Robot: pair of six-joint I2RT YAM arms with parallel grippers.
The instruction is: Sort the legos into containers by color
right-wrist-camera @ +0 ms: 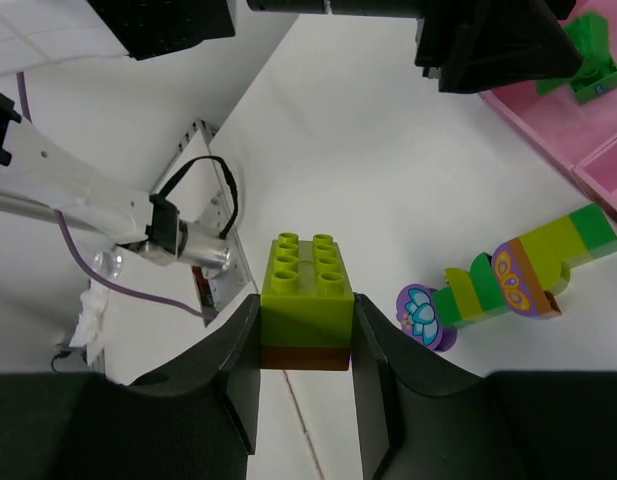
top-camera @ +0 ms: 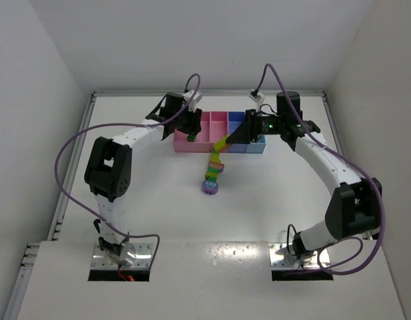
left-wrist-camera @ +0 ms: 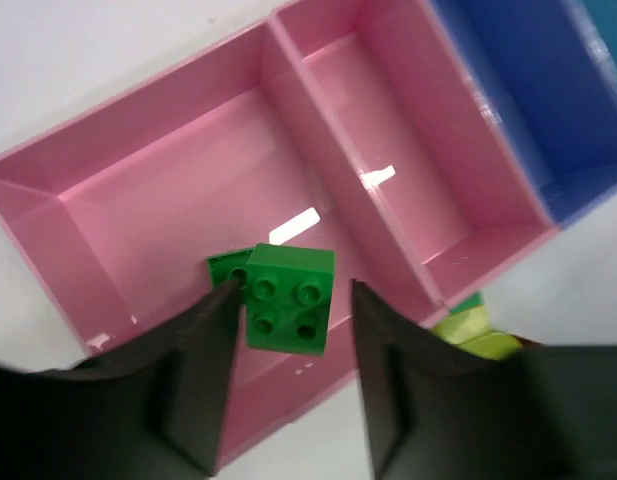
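Note:
My left gripper (top-camera: 190, 133) hangs open over the leftmost pink compartment of the tray (top-camera: 192, 148). In the left wrist view its fingers (left-wrist-camera: 293, 295) stand either side of a green 2x2 brick (left-wrist-camera: 288, 300), with a gap on the right. A second green brick (left-wrist-camera: 223, 268) lies behind it. My right gripper (right-wrist-camera: 305, 305) is shut on a lime-green brick (right-wrist-camera: 306, 285) stacked on a brown-orange one, held above the table in front of the tray (top-camera: 233, 139). A multicoloured strip (top-camera: 214, 163) ending in a round purple piece (top-camera: 210, 188) lies on the table.
The tray's second pink compartment (left-wrist-camera: 388, 130) and the purple-blue one (left-wrist-camera: 528, 100) hold nothing that I can see. In the right wrist view the strip (right-wrist-camera: 528, 265) and the round purple piece (right-wrist-camera: 420, 312) lie right of my held brick. White walls enclose the table.

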